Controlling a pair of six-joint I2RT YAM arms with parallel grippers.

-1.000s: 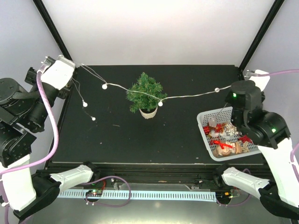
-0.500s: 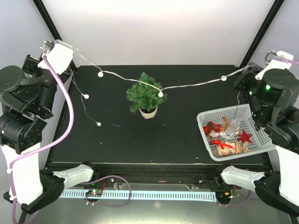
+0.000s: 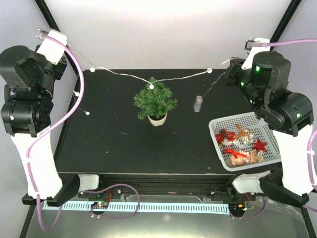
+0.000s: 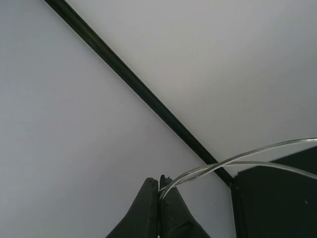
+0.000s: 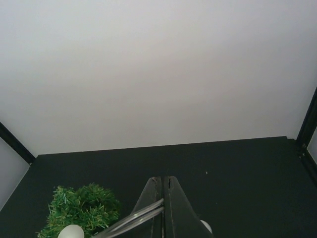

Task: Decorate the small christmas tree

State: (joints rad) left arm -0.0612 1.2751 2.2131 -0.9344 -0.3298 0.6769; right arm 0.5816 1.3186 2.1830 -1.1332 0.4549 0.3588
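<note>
Tree: the small christmas tree (image 3: 155, 100) stands upright in its white pot (image 3: 157, 119) on the table (image 3: 109, 144), a little behind the middle.
String over tree: a light string (image 3: 124, 75) crosses above the treetop, with one white bulb (image 3: 151, 86) hanging in the air above the branches.
Tree to grippers: the tree sits low between the two grippers, well apart from both. Each is raised over a far corner of the table, one to the tree's left and one to its right.
Left gripper: the left gripper (image 4: 159, 179) has its fingers pressed together, pinching the string's clear wire at the tips.
Right gripper: the right gripper (image 5: 163, 179) is likewise clamped on the wire. From its wrist camera the tree shows at lower left.
Loose ends: more bulbs hang down below the left gripper. A small grey part (image 3: 197, 103) hangs on the wire below the right gripper.
Basket: a white basket (image 3: 216, 141) of red and brown ornaments (image 3: 242, 154) sits at the table's right edge, well apart from the tree.
</note>
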